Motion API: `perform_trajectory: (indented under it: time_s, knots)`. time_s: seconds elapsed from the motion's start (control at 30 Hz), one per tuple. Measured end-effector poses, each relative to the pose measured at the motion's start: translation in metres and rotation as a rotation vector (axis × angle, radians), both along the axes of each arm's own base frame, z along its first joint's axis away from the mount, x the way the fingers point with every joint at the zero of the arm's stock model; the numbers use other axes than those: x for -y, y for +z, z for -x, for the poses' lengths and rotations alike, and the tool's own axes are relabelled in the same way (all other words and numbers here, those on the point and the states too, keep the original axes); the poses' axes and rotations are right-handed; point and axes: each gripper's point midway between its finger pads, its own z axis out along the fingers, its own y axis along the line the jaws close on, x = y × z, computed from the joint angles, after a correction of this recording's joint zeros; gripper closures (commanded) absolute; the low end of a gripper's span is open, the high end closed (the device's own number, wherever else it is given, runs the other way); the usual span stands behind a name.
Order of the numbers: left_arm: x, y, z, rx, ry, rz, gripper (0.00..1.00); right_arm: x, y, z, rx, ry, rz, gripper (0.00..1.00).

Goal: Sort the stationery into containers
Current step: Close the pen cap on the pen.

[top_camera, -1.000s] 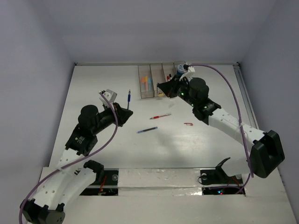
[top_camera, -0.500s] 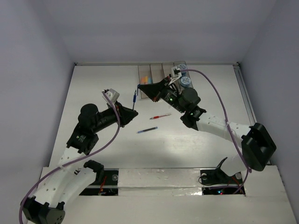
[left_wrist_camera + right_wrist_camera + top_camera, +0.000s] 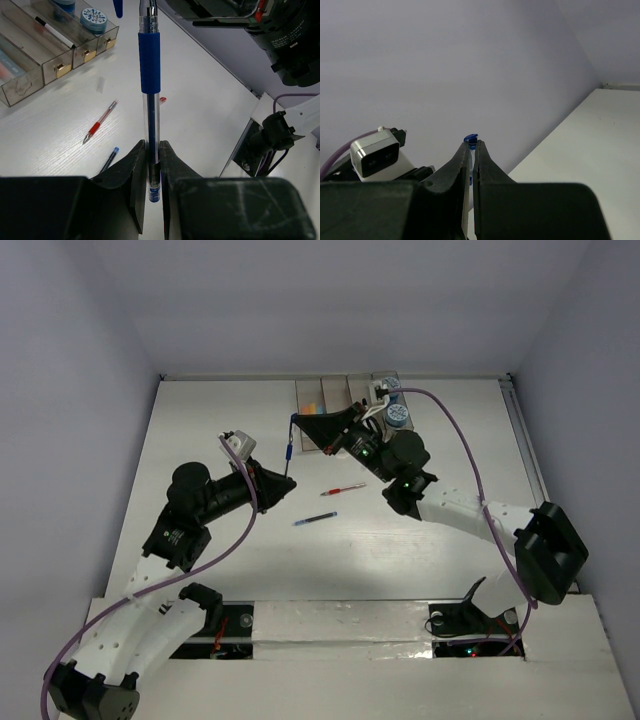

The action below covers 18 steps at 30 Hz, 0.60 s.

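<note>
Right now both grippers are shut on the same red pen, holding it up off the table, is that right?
Not quite: only the left gripper holds a pen, and it is blue, not red. The left wrist view shows the blue pen clamped in the left gripper, while the red pen lies on the table. The right gripper is shut on the blue pen's cap.

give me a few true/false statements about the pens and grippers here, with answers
1. The left gripper is shut on a blue pen. True.
2. The right gripper is open and clear of that pen. False: it is shut on the pen's cap.
3. A red pen lies inside one of the containers. False: it lies loose on the table.
4. A second blue pen lies on the table near the red pen. True.
</note>
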Motion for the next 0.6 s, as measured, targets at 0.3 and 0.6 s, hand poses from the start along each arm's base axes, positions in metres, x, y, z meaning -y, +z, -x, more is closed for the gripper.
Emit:
perform_trajectory:
  time_s: [0.3, 0.6]
  knots:
    - [0.000, 0.000, 0.000, 0.000, 0.001, 0.000, 1.00, 0.001, 0.009, 0.002, 0.019, -0.004, -0.027, 1.00]
    - [0.000, -0.001, -0.001, -0.002, 0.002, -0.002, 1.00, -0.001, 0.013, 0.007, 0.031, 0.006, -0.042, 1.00]
